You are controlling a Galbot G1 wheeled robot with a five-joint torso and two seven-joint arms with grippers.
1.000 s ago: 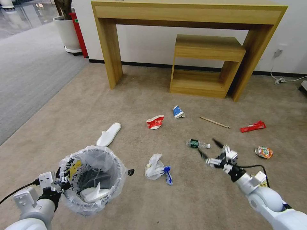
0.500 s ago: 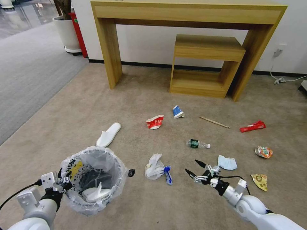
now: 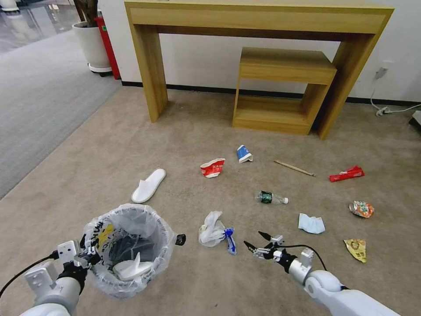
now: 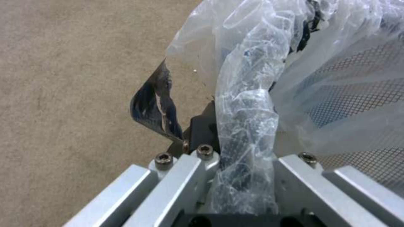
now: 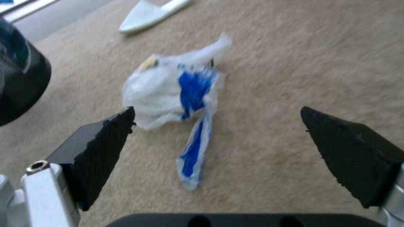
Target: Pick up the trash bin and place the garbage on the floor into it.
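Observation:
The trash bin [image 3: 131,267], black with a crinkly clear liner, hangs at my lower left with a white slipper inside. My left gripper [image 3: 89,256] is shut on its rim [image 4: 246,126], liner pinched between the jaws. My right gripper [image 3: 255,241] hovers open just above the floor [image 3: 109,153], pointing at the white-and-blue plastic bag [image 3: 214,231], which lies a short way beyond its fingertips [image 5: 113,132]. In the right wrist view the bag [image 5: 168,91] sits ahead of the open gripper [image 5: 218,111]. Further litter: slipper [image 3: 149,184], red cup [image 3: 212,167], blue cup [image 3: 244,153], bottle [image 3: 272,198].
More litter lies to the right: a wooden stick [image 3: 294,168], red wrapper [image 3: 346,174], crushed can [image 3: 362,209], blue mask [image 3: 311,224] and yellow wrapper [image 3: 356,249]. A wooden desk [image 3: 258,22] with a low shelf stands at the wall. Grey carpet [image 3: 39,96] runs along the left.
My right gripper has drawn back and leftward from beside the bottle to just right of the plastic bag, uncovering the blue mask. The bin in my left gripper has sunk slightly.

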